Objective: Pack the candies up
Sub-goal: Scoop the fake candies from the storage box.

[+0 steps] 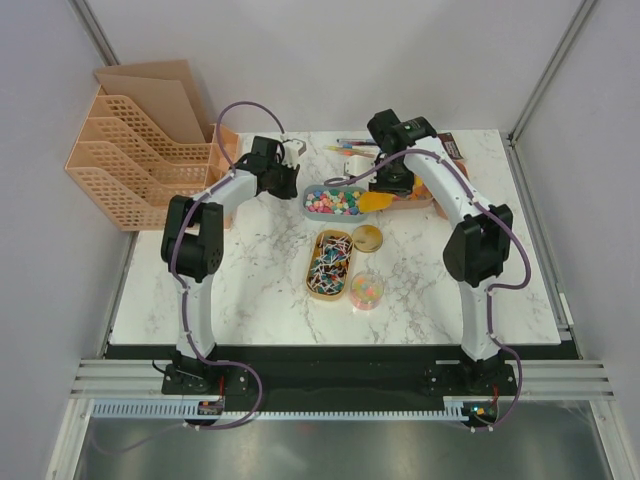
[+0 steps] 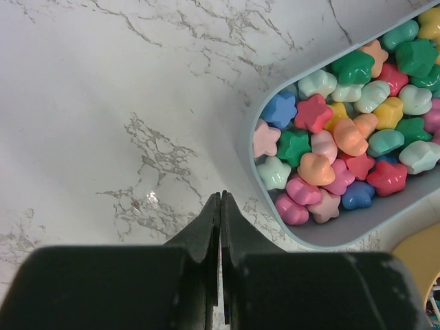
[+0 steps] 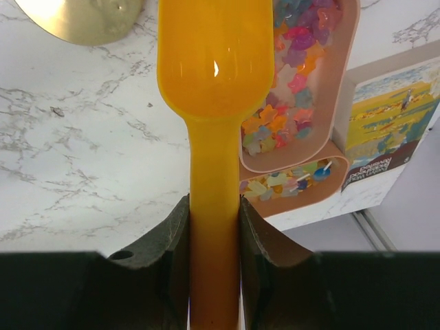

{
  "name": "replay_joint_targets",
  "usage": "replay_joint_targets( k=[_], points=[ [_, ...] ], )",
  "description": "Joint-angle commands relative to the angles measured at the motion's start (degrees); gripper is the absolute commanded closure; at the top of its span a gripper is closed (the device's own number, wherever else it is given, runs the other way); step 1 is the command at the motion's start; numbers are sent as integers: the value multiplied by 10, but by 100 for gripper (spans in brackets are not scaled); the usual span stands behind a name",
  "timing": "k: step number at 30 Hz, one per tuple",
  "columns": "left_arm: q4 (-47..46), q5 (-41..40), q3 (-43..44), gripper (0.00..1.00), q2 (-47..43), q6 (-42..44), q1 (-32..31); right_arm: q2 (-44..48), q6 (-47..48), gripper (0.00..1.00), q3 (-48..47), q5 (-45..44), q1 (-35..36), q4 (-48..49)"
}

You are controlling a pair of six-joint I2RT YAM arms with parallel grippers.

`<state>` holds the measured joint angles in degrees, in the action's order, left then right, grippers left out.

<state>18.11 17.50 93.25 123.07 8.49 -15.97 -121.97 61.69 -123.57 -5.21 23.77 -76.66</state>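
**Step (judged):** scoop in hand, not yet loaded.

**R end effector** (image 3: pixel 214 213): jaws nearly closed, clamped on the handle of the orange scoop (image 3: pixel 214 55). Bowl glossy and empty. The scoop's long axis runs straight out from the jaws.

**L end effector** (image 2: pixel 220 206): jaws fully closed, tips touching, nothing held. It hovers over bare tabletop (image 1: pixel 250 280), just beside the rounded end of the blue tray (image 2: pixel 330 235).

**Candies** (image 1: pixel 335 202): main heap of star-shaped pcs in the blue tray, centre-rear of the tabletop.
- More sit in the pink tray (image 3: pixel 344 69), beside the scoop bowl in the wrist view.
- Some are in the small round jar (image 1: pixel 367 290), toward the front.
- Wooden dish (image 1: pixel 330 265) holds wrapped items; type unclear.
- Gold lid (image 1: pixel 367 237) lies flat, apart from the jar.

**Key relation:** per top view, the scoop bowl sits at the blue tray's right end, tip facing the heap. The candies thus lie to the robot's left of the R end effector. The tray's long axis runs left-right, approx. in line w/ the scoop. The R arm carries the tool. The L arm is at the tray's far end, empty.

**Judgement:** next move is a push leftward into the heap. Risk: nudging the tray.
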Motion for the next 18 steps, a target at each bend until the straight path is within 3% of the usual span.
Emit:
replay_joint_targets(
  k=[1, 18],
  points=[
    [6, 11, 22, 98, 0, 20, -7, -18, 25, 100, -40, -38, 5, -71],
    [68, 59, 31, 98, 16, 3, -34, -94, 34, 100, -87, -103, 44, -70]
  ],
)
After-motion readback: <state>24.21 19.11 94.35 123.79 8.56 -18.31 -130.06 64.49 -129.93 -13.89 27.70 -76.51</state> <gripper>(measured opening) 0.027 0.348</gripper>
